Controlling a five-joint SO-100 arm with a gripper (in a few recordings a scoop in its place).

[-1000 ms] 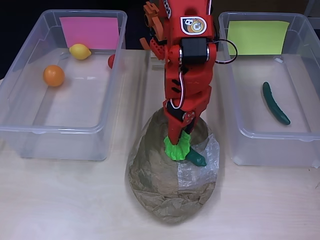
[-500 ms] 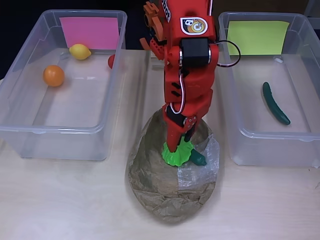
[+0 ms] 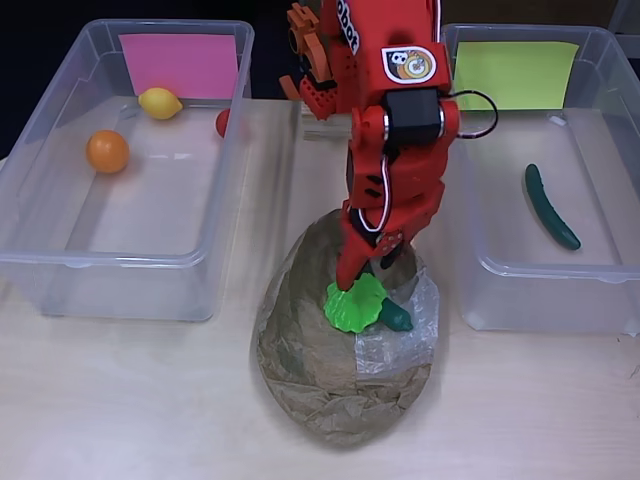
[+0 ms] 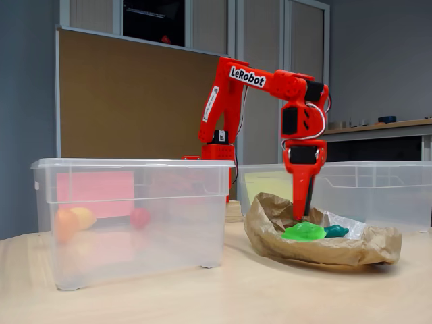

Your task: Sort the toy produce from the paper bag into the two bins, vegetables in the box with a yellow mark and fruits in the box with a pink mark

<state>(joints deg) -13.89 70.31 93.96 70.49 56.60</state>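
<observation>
From above, the red arm reaches down into the crumpled paper bag [image 3: 345,345] sitting between the two bins, and its gripper [image 3: 362,280] comes down right onto a bright green leafy toy [image 3: 353,303] lying in the bag's mouth; a darker green piece [image 3: 395,315] pokes out just to the right of it, touching it, long axis slanting toward the lower right. The fingers are part open on the leafy toy's upper edge, though I can't tell for sure that they have hold of it. The pink-marked bin [image 3: 60,150] on the left holds a lemon [image 3: 160,102], an orange [image 3: 107,151] and a red piece [image 3: 222,122]; the yellow-marked bin [image 3: 600,290] on the right holds a cucumber [image 3: 551,206]. From the side, the gripper [image 4: 302,214] stands nearly upright with its tip touching the leafy toy [image 4: 304,231], which rests low in the bag [image 4: 317,246], the yellow-marked bin [image 4: 378,192] just behind, so the carry would go to that side
</observation>
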